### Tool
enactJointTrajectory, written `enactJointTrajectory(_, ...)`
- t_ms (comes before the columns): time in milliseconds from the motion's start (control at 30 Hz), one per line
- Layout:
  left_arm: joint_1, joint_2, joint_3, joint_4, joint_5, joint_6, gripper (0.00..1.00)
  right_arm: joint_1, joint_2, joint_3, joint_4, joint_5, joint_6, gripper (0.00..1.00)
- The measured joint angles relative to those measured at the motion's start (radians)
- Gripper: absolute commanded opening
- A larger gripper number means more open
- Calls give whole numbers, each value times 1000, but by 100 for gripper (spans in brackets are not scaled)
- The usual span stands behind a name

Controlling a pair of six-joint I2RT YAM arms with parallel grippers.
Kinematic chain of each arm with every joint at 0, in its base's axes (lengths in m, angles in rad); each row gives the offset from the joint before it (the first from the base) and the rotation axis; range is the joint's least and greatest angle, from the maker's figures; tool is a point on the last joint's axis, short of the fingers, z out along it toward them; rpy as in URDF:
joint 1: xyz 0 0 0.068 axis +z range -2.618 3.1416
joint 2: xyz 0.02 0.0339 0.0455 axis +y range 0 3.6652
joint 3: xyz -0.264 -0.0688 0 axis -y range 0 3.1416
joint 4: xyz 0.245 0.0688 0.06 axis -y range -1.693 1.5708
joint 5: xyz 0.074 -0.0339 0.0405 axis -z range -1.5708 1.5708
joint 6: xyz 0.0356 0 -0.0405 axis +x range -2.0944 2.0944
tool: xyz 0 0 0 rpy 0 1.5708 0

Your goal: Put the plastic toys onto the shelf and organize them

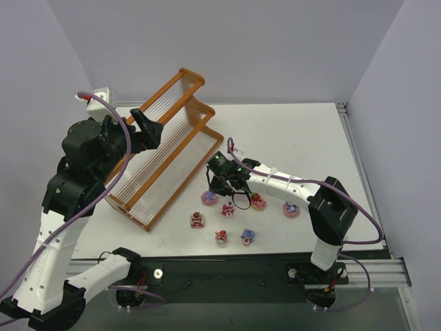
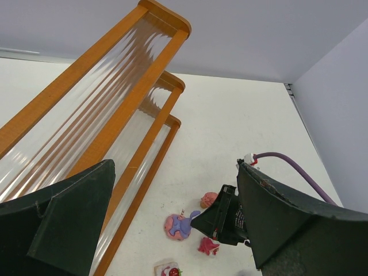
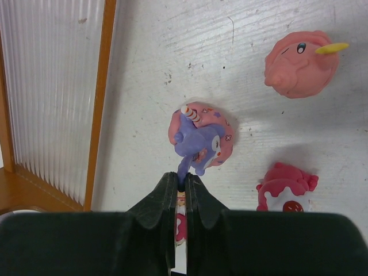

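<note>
Right end effector (image 3: 182,178) is down low over the bench (image 1: 289,138), its two dark fingers (image 3: 158,198) pressed together with barely a slit between them, and a thin purple limb of the purple bunny figurine (image 3: 198,141) runs straight into that pinch. It may be an ear or a tail; the wrist view is too close to say. The bunny sits on a pink sprinkled donut base with a small striped candle poking up beside its head, and it rests on the bench just off the lowest orange rail of the shelf (image 1: 169,138). Beyond it, a round pink figurine (image 3: 299,63) with a yellow horn lies on its side, apart from the bunny. A red-and-pink cupcake (image 3: 286,190) stands just beside the right finger. From overhead, more small toys are scattered in front: one (image 1: 198,220) near the shelf's near corner, two (image 1: 221,236) (image 1: 248,236) close to the bench's front edge, and another (image 1: 291,209) beside the right arm's forearm. The shelf itself lies at a diagonal across the left half of the bench, three stepped tiers of clear ribbed slats in an orange-brown frame. Over on the other side, the left end effector (image 2: 175,169) hangs above the shelf with its fingers spread wide apart and nothing between them, its wrist camera looking down along the tiers toward the toys and the right arm's dark tool.
</note>
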Motion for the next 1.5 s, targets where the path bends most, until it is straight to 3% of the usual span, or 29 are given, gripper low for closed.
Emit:
enactJointTrajectory(400, 0, -3, -1, 0, -1, 0, 97, 0, 0, 39, -28, 47, -55, 0)
enactJointTrajectory(900, -3, -1, 0, -1, -24, 9, 97, -94, 11, 277, -6, 58, -115, 0)
enactJointTrajectory(1500, -21, 29, 18, -15, -46, 25, 97, -198, 214, 357, 278, -47, -299, 0)
